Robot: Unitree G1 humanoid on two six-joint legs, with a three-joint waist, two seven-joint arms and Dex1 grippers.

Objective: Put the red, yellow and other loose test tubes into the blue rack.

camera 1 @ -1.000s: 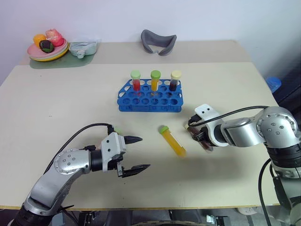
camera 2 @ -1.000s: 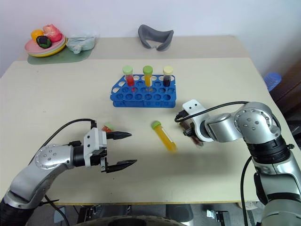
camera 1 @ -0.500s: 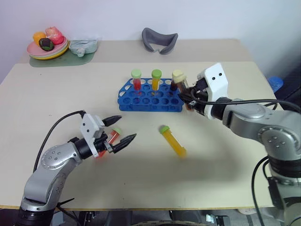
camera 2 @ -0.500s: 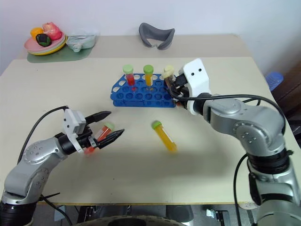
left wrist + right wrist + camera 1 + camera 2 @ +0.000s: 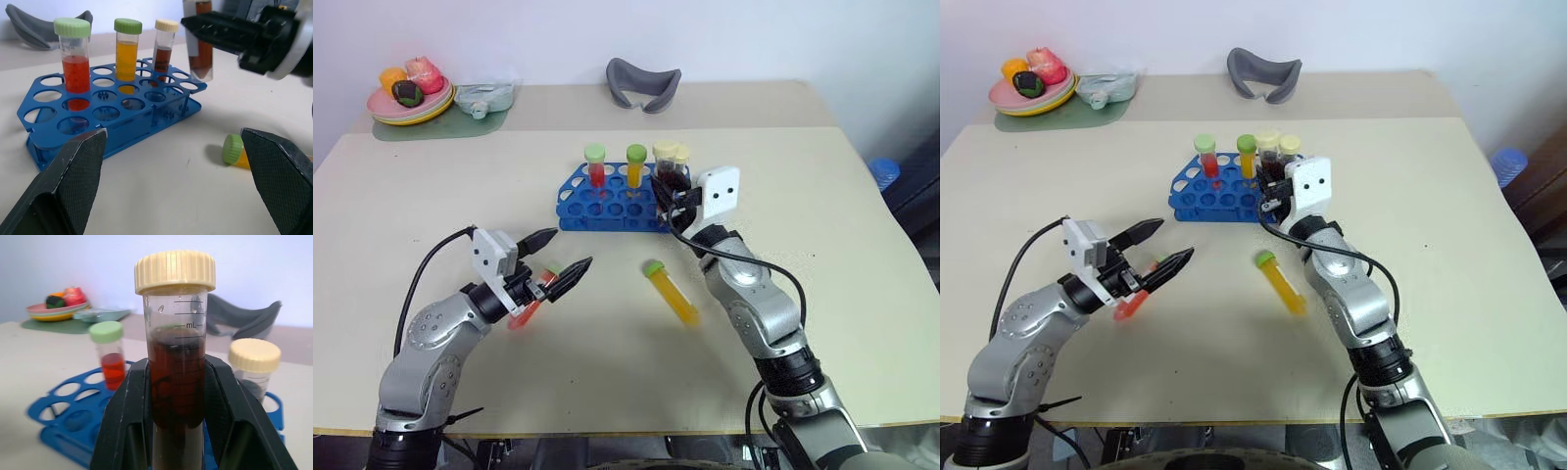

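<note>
While right tool [image 5: 176, 431] clamps maroon tube [image 5: 176, 377] upright above blue rack [image 5: 607, 208] toward table's far edge, left tool [image 5: 566, 264] gapes wide over red tube [image 5: 530, 305]; yellow tube [image 5: 672, 294] lies mid-table.

Maroon tube [image 5: 177, 382]: lower end cut off by the frame edge, flanks covered by the right gripper [image 5: 177, 431] fingers. Red tube [image 5: 527, 310]: largely concealed behind the left gripper [image 5: 566, 262]; label unreadable. Yellow tube [image 5: 240, 152]: body hidden behind one left finger.
</note>
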